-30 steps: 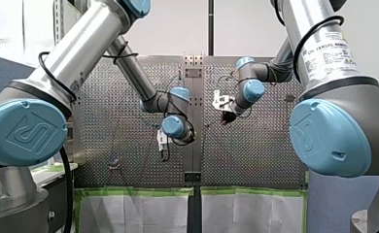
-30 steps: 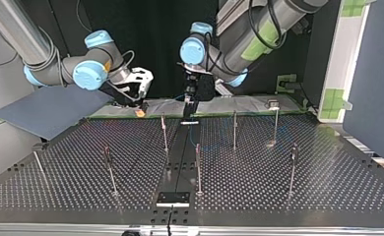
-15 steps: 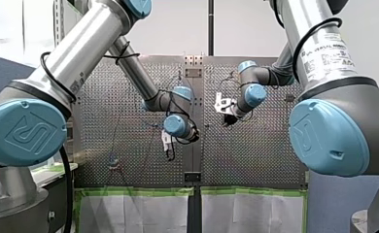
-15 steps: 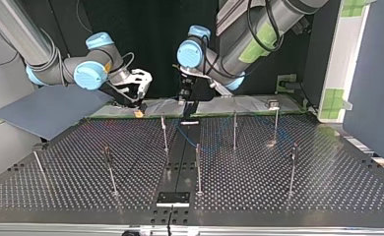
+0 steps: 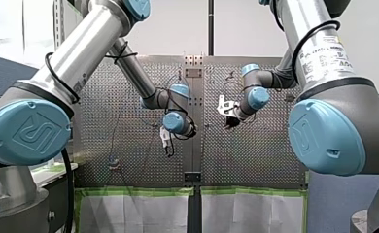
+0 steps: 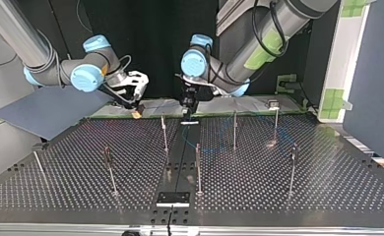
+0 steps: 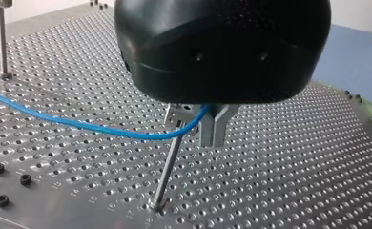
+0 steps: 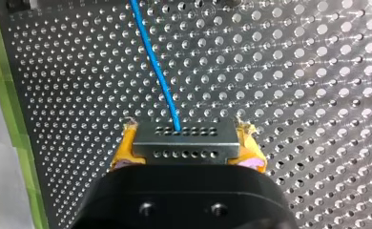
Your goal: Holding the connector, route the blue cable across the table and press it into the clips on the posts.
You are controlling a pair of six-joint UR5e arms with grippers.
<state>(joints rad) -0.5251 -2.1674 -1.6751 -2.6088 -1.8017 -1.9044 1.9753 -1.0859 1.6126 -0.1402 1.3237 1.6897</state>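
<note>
Blue cable [image 7: 103,129] leaves the connector [image 8: 184,148], clamped by your right gripper [image 8: 186,139], and passes your left gripper [image 7: 215,133], grip unclear, at the top view's 12 o'clock; clipping looks barely begun.

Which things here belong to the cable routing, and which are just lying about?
Job: blue cable, connector in my right tool, posts, my left tool by the cable.
Lying about: grey board, white covers, green tape.

Perforated table [image 6: 278,187] — green-taped white sheets [image 5: 139,213] at edge, black plate [image 6: 173,198].
</note>
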